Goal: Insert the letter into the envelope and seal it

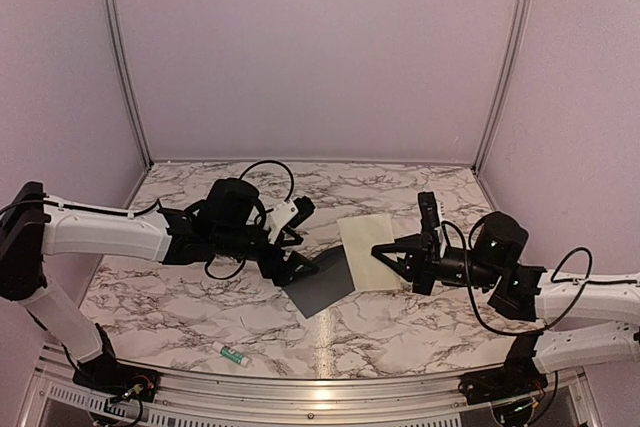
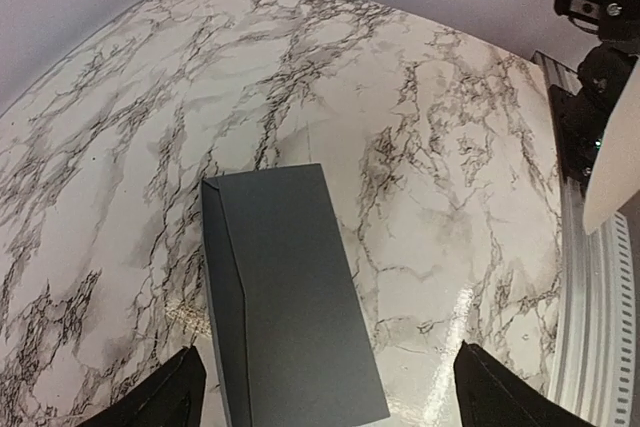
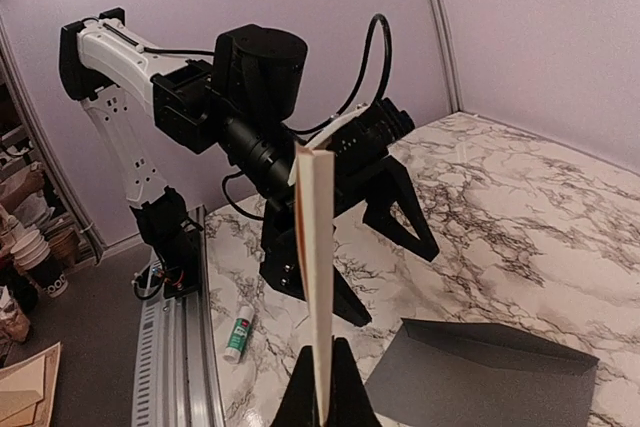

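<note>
- The letter (image 1: pixel 368 247) is a thin cream sheet, oblong, with a plain, matt face. From the right wrist view it appears edge-on as a narrow pale strip, and its far end looks slightly doubled over.
- The right pincer (image 3: pixel 322 392) is pinched shut on the letter's near edge. It holds the sheet up off the tabletop (image 1: pixel 180 297), just right of the envelope.
- The envelope (image 2: pixel 285 292) is a dark grey rectangle of smooth, matt paper with crisp corners. It lies flat on the tabletop near the middle, and a straight fold line runs along one long side.
- The left pincer (image 1: pixel 298 255) stands wide open over the envelope's near end. Its black, wedge-shaped fingers (image 2: pixel 165 397) sit one on either side of the envelope. They do not touch the paper.
- The tabletop is a glossy white marble pattern with grey-black veins, and it catches a bright glare in the left wrist view.
- A small white tube (image 1: pixel 230 353) with green on it lies near the front edge, well apart from the paper things.
- A ribbed metal rail (image 1: pixel 330 392) runs along the front edge of the tabletop.
- Both arms have white shells with black joints and looping black cables.
</note>
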